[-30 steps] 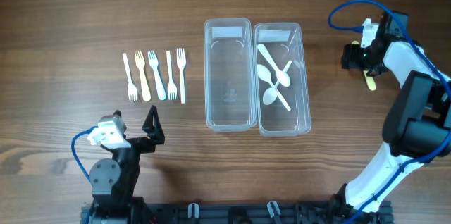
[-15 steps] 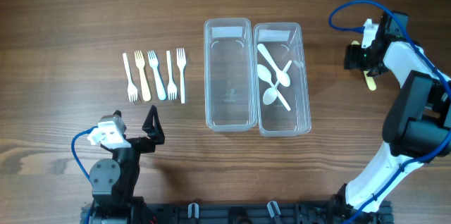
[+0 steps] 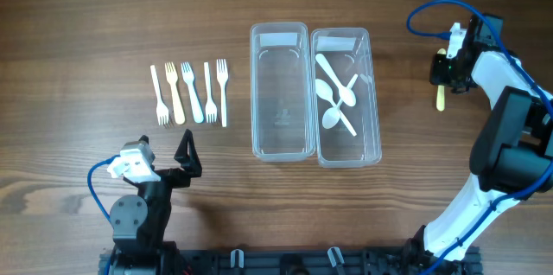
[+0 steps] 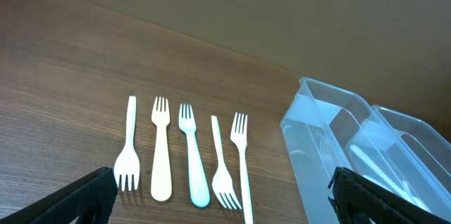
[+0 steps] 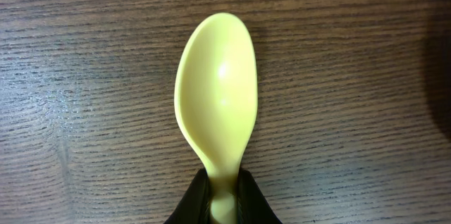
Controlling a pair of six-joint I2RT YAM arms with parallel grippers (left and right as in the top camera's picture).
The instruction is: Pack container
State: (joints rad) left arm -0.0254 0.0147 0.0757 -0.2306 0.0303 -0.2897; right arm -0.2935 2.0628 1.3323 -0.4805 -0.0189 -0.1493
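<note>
1. I see the right gripper (image 5: pixel 222 199) clamped on the yellow spoon (image 5: pixel 215 90) by its handle, bowl pointing away from the fingers.
2. The spoon container (image 3: pixel 373 93) lies to its left, nearest this arm.
3. The left gripper (image 3: pixel 164 156) is spread wide near the forks (image 3: pixel 190 93).

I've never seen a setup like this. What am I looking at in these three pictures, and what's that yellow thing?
Two robot arms work at a wooden table. The wide picture looks down from above; the other two come from cameras on each arm's wrist. On the table lie five plastic forks, an empty clear container and beside it a second container holding white spoons. The right claw is shut on the handle of a yellow spoon, shown close up by its wrist camera. The left claw is open and empty, facing the forks.
</note>
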